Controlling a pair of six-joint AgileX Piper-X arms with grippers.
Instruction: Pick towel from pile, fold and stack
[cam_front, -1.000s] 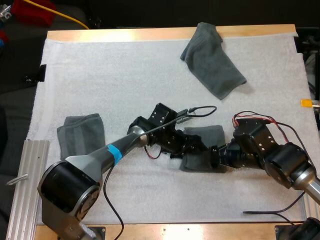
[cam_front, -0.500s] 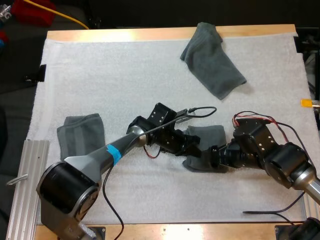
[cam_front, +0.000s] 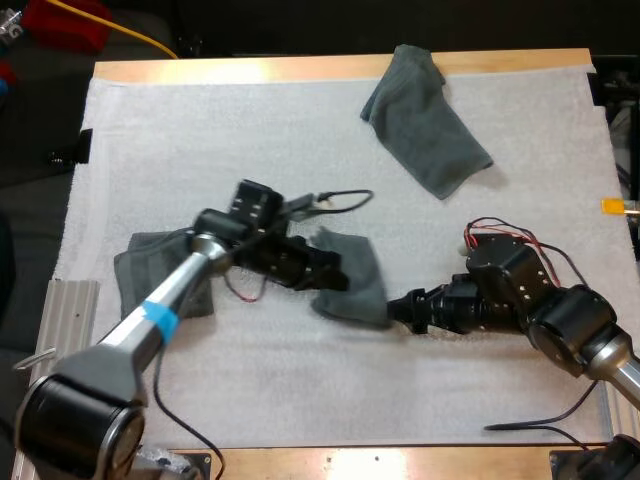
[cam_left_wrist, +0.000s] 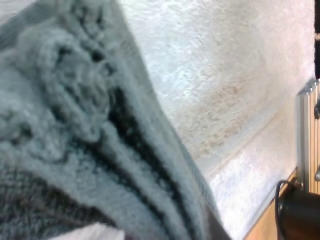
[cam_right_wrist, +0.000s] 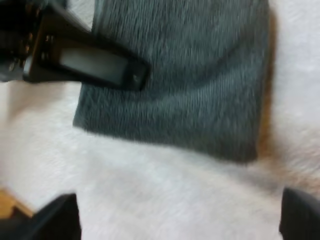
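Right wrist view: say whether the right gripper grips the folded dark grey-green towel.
No: the right gripper is open, fingers clear of the towel.

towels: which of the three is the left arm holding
The middle towel, clamped in the left jaws. The folded towel on the left and the crumpled towel at the far side lie ungripped.

mat (cam_front: 200, 150) white, nubby terry, faint tan stain near its hem in the left wrist view. bench (cam_front: 300, 68) light wood. all three towels dark grey-green: far towel (cam_front: 425, 120) plain; middle towel (cam_front: 355, 285) fine ribbed weave in the right wrist view, darker ribs in its folds up close; left towel (cam_front: 160, 265) has slightly darker stripe bands. left arm (cam_front: 185, 285) silver with a bright blue tape band, black at the wrist. right arm (cam_front: 560, 320) black. left jaws black, pale glossy face. rail (cam_front: 55, 340) bare aluminium, ridged.
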